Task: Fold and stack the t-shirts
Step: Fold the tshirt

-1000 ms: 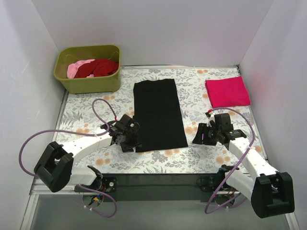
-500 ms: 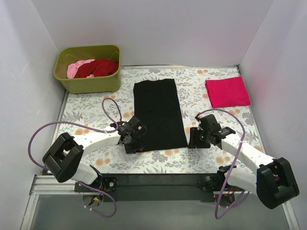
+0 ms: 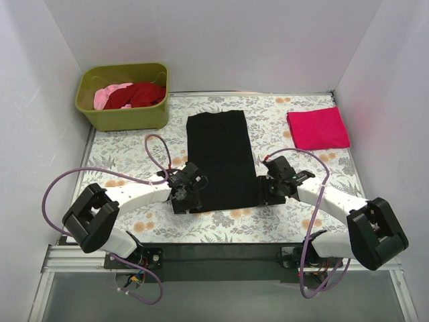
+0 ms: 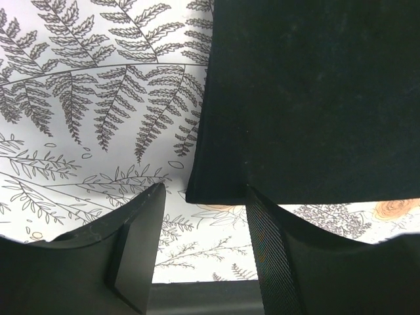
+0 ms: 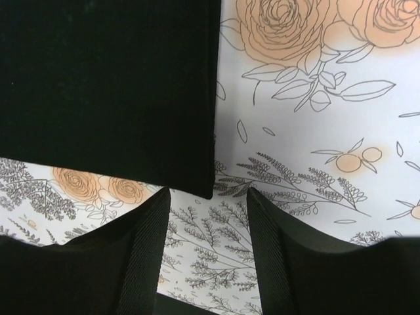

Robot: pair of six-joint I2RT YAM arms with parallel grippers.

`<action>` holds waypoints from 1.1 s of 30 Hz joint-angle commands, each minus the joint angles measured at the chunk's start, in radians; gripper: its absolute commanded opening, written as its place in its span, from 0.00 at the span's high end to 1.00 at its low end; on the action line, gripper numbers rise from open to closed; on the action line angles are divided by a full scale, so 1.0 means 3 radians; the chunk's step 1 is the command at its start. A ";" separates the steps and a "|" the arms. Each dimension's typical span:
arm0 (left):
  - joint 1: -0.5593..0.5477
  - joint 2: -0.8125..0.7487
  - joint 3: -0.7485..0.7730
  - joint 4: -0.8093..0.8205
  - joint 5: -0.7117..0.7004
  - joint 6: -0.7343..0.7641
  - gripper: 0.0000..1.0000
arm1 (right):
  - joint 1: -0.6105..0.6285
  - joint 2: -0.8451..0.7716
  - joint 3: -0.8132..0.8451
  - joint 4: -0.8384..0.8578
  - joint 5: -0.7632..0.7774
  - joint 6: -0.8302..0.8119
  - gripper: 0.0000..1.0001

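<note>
My left jaws are spread astride the lower left corner of the black t-shirt (image 3: 222, 157), and my right jaws are spread at its lower right corner. It lies mid-frame on the desk (image 3: 228, 225), part-folded into a long strip. At upper right, the magenta t-shirt (image 3: 318, 128) sits folded. At upper left, the green tub (image 3: 124, 119) holds the dark red t-shirt (image 3: 144, 94) and the pale pink t-shirt (image 3: 107, 95), both not yet folded.

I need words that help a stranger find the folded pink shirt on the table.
On the floral table cloth, look at the far right corner. The magenta-pink t-shirt lies there alone, folded into a neat square, while the black t-shirt in the middle is a long dark strip.
</note>
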 commanded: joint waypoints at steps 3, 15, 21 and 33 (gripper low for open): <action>-0.0008 0.0139 0.0064 0.0031 -0.0022 0.0007 0.51 | 0.0058 0.0138 0.0161 0.0098 0.0126 0.0039 0.52; -0.0105 0.0415 0.0100 -0.0005 0.0080 0.0048 0.69 | 0.0236 0.0460 0.0207 0.0016 0.0157 0.0044 0.57; -0.0100 0.0507 0.0115 -0.0025 0.0111 0.0079 0.81 | 0.0252 0.0557 0.0161 -0.0178 0.0341 0.0054 0.60; -0.0100 0.0441 0.0141 -0.0209 0.0234 0.0252 1.00 | 0.0288 0.0440 0.0156 -0.0453 0.0214 -0.0155 0.97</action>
